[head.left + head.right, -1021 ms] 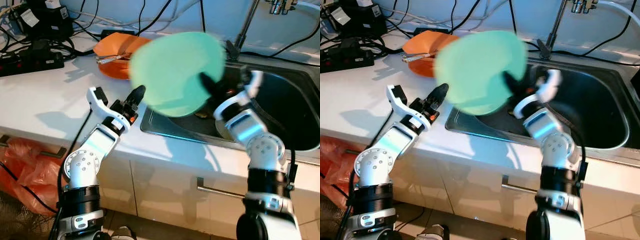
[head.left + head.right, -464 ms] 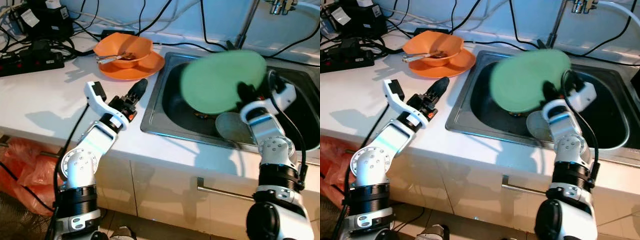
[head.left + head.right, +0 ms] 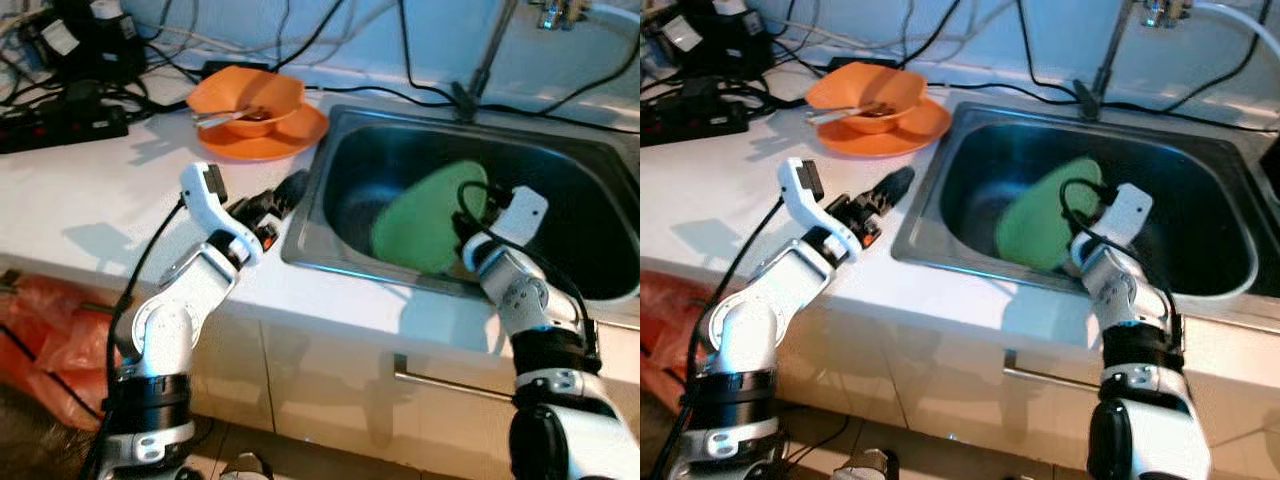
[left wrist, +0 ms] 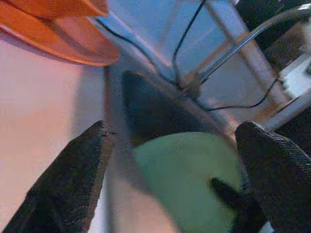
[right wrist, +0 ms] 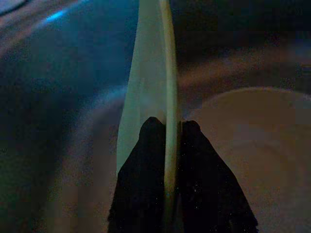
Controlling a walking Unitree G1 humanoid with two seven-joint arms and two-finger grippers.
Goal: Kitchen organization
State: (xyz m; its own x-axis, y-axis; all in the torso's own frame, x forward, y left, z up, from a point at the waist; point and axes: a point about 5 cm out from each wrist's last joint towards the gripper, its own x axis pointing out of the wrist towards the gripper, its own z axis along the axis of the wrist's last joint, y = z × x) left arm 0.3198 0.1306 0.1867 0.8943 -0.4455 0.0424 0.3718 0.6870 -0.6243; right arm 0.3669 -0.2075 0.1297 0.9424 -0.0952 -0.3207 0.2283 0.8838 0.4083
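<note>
In the sink, right fingers (image 5: pixel 146 160): pinched on the rim of the round pale green plate (image 3: pixel 428 218), one finger on each face.
Right gripper (image 5: pixel 165 127): at rim level of the stainless steel sink basin (image 3: pixel 590 200), just inside its near wall.
Green plate: tilted on edge in the basin.
Left gripper (image 3: pixel 287 192): black fingers spread apart, holding nothing, over the white countertop (image 3: pixel 90 190) just beside the sink's left rim.
Farther back: orange bowl (image 3: pixel 248 92) on an orange plate (image 3: pixel 268 138).
</note>
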